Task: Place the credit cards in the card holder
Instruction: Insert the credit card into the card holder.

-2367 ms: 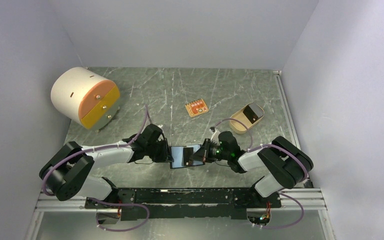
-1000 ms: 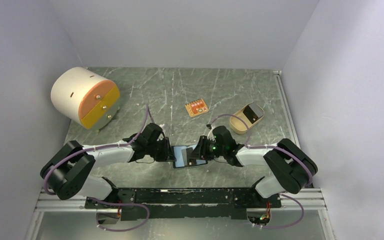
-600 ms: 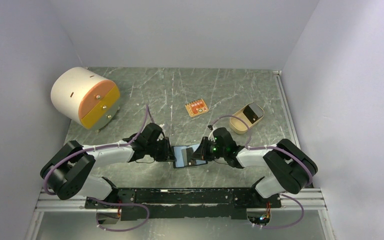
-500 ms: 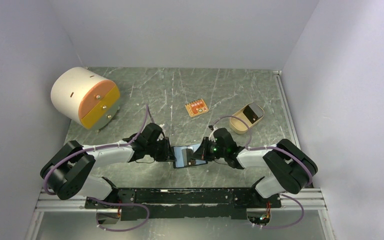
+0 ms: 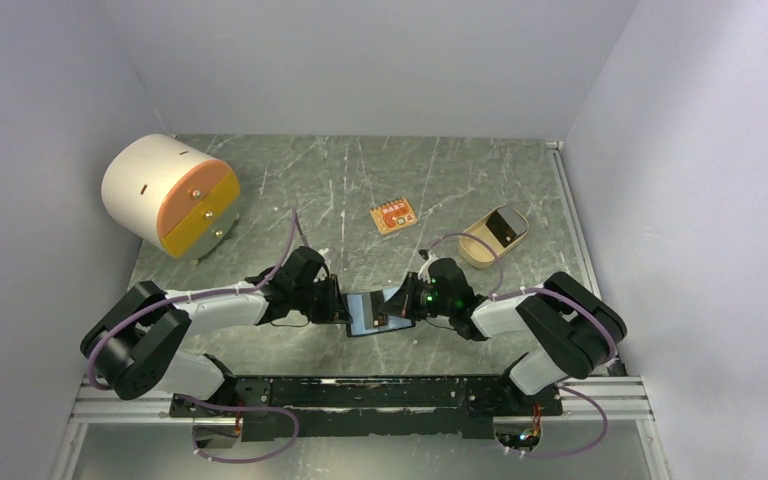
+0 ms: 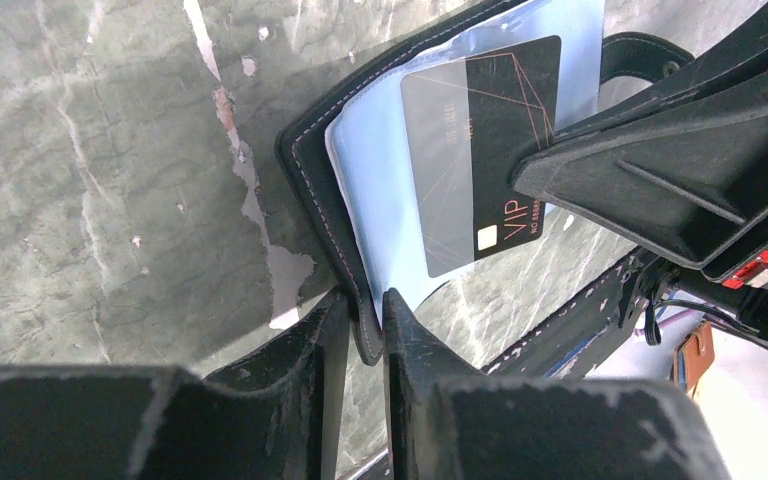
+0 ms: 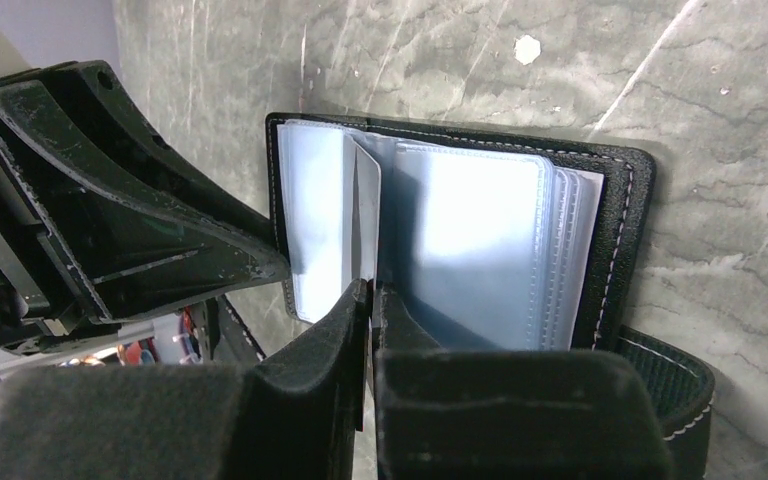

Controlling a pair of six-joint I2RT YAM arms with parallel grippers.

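Step in hand, as we judge it: feeding one credit card into a pocket of the card holder, entry begun but not finished. The left arm reaches in low from the left, forearm nearly flat over the table (image 5: 360, 180), wrist turned toward centre. The left gripper (image 6: 362, 305) is clenched on the edge of the card holder (image 6: 302, 165), at its black cover, bracing it open just ahead of the bases. We cannot tell whether the holder rests on the table or is slightly lifted. The credit card (image 6: 480, 160) lies tilted against the bluish-grey leaves, most of its dark face exposed. The right gripper (image 7: 370, 288) is pinched tight on the card's far edge, its arm folded low from the right. The next move calls for sliding the card further into the pocket without buckling a leaf. Far right, the tan tray (image 5: 480, 250) holds what looks like a second card (image 5: 506, 224).
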